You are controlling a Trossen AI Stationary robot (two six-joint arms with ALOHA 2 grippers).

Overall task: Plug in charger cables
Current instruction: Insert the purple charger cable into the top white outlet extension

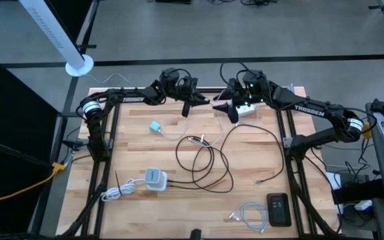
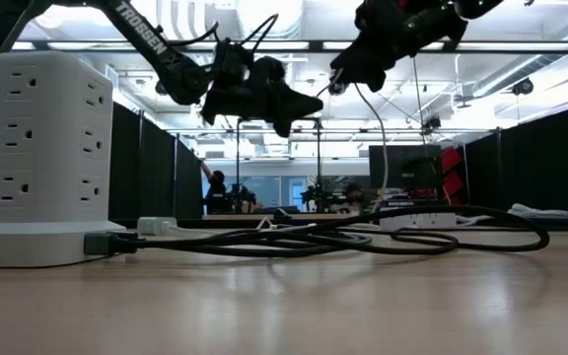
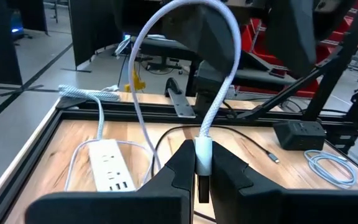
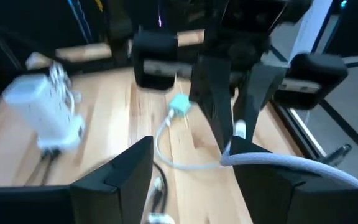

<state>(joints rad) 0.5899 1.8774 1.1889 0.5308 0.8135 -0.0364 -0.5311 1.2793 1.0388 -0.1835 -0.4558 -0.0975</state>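
Note:
My left gripper (image 1: 187,107) hangs above the table's far middle, shut on the plug end of a white braided charger cable (image 3: 213,93). The cable arches up from the fingers, drops to the table and runs to a small light-blue adapter (image 1: 155,127). Just to the right, my right gripper (image 1: 232,110) is open above the white oblong power strip (image 1: 247,109). In the right wrist view the braided cable (image 4: 291,165) crosses one of its fingers; I cannot tell whether they touch. A long black cable (image 1: 209,163) lies in loops mid-table. My left gripper pinches the white cable's plug sleeve (image 3: 202,152) between its two fingers (image 3: 229,171). The cable runs along the fingers and comes out past their tips. The plug is lifted clear of the table, and the cable stands up from it in a stiff arch.
A white tower power strip (image 1: 155,178) with its own cord stands near the left front. A coiled white cable (image 1: 249,213) and a black box (image 1: 279,208) lie at the right front. Bare wood shows between these and around the adapter.

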